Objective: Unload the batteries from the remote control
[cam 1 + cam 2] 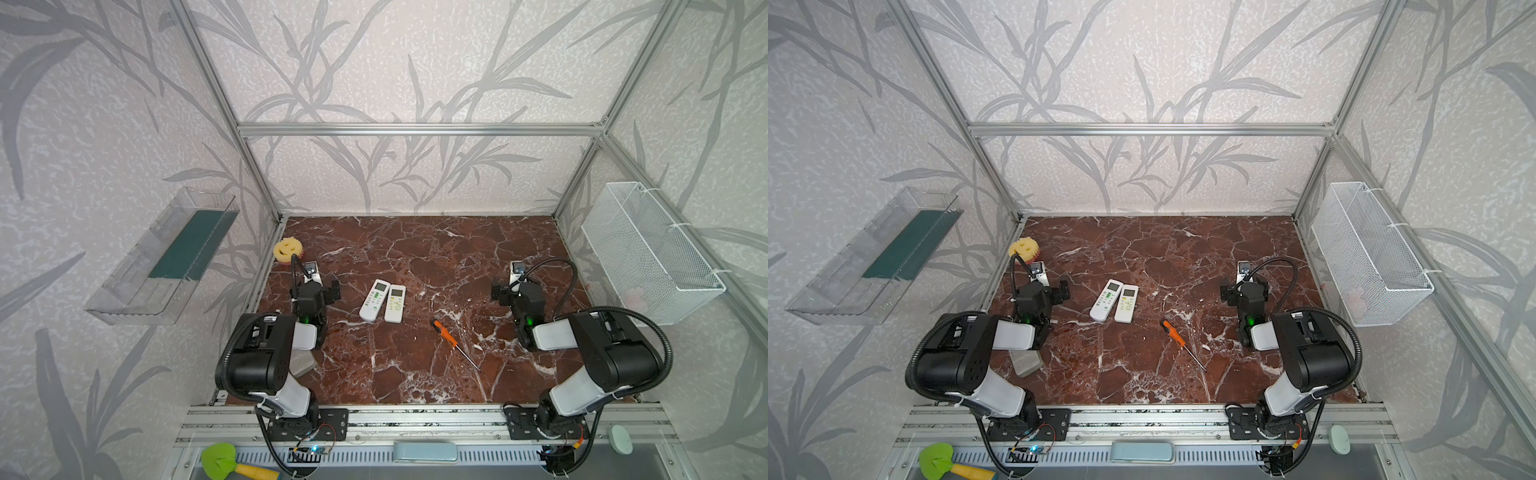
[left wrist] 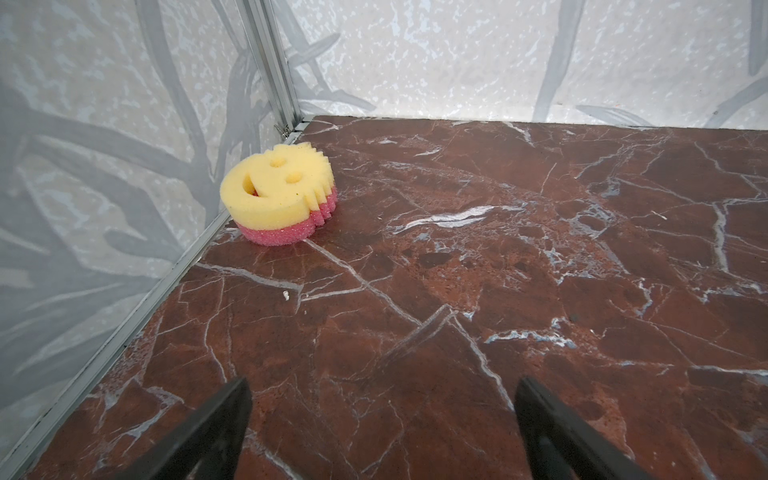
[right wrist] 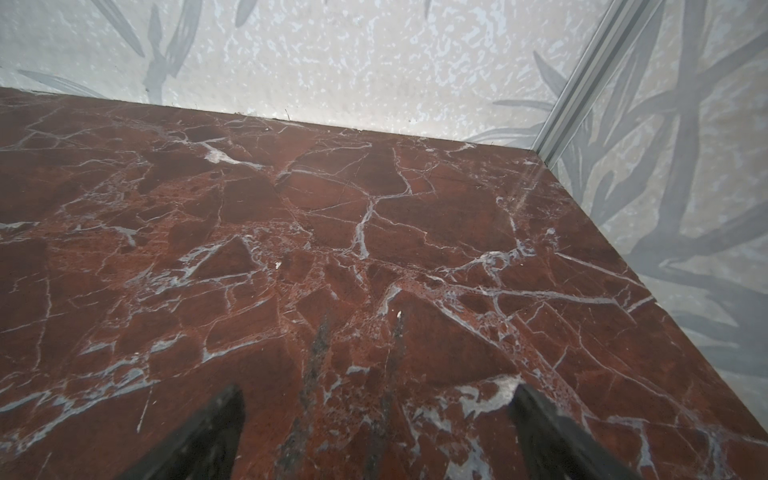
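Observation:
Two white remote controls lie side by side, display up, in the middle of the marble table; the left remote (image 1: 374,300) (image 1: 1106,300) is tilted and the right remote (image 1: 395,303) (image 1: 1126,303) is straighter. The batteries are hidden. My left gripper (image 1: 316,286) (image 2: 384,386) hovers left of the remotes, open, with only bare marble between its fingers. My right gripper (image 1: 517,286) (image 3: 377,391) stands well to their right, open and empty as well. Both point toward the back wall.
An orange-handled screwdriver (image 1: 444,332) (image 1: 1174,333) lies right of the remotes. A yellow-and-pink smiley sponge (image 1: 286,250) (image 2: 278,191) sits in the back left corner. A grey pad (image 1: 1025,361) lies under the left arm. A wire basket (image 1: 648,253) and a clear tray (image 1: 162,257) hang on the side walls.

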Available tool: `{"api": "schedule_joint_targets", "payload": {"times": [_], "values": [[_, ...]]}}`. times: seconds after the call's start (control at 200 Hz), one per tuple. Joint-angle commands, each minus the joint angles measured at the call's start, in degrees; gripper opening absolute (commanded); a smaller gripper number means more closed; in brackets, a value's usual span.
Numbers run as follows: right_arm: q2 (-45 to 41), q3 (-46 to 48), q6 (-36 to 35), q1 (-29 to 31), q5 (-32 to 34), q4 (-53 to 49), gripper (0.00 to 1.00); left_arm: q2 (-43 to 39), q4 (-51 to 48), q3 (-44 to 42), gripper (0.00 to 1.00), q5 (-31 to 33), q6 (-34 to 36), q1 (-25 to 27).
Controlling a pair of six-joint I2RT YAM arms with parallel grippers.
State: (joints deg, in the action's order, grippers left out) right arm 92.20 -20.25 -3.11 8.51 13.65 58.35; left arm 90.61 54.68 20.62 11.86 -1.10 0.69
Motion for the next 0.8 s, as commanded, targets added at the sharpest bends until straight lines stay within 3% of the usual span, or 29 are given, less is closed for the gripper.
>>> {"api": "schedule_joint_targets", "payload": {"times": [0.0, 0.345, 0.43, 0.54, 0.65, 0.71, 0.8], "values": [[-0.8, -0.14, 0.08, -0.16, 0.74, 0.94, 0.99, -0.69, 0.71, 0.56, 0.99, -0.34, 0.1, -0.07], [-0.9, -0.01, 0.13, -0.16, 0.81, 0.97, 0.99, -1.07, 2.72, -0.6, 0.99, 1.63, -0.16, 0.25], [-1.62, -0.05, 0.54, -0.16, 2.0, 0.45, 0.99, -4.83, 3.62, -2.41, 0.99, 5.78, -0.92, 0.87], [-6.07, -0.44, -0.1, 0.16, 1.62, -4.08, 0.99, -12.64, -5.34, -1.29, 0.99, 9.46, -2.07, 0.94], [-14.23, -3.16, -0.78, 1.23, 2.56, -14.79, 0.99, -20.02, -18.11, 3.34, 0.99, 11.13, -3.02, 0.98], [-19.37, -6.78, 1.87, 1.32, 2.44, -26.66, 0.99, -23.21, -24.29, 6.27, 0.99, 12.08, -4.85, 0.9], [-24.09, -12.82, 5.01, 1.62, -3.27, -41.8, 0.99, -26.66, -35.83, 10.9, 0.99, 14.75, -13.64, 0.89]]}}
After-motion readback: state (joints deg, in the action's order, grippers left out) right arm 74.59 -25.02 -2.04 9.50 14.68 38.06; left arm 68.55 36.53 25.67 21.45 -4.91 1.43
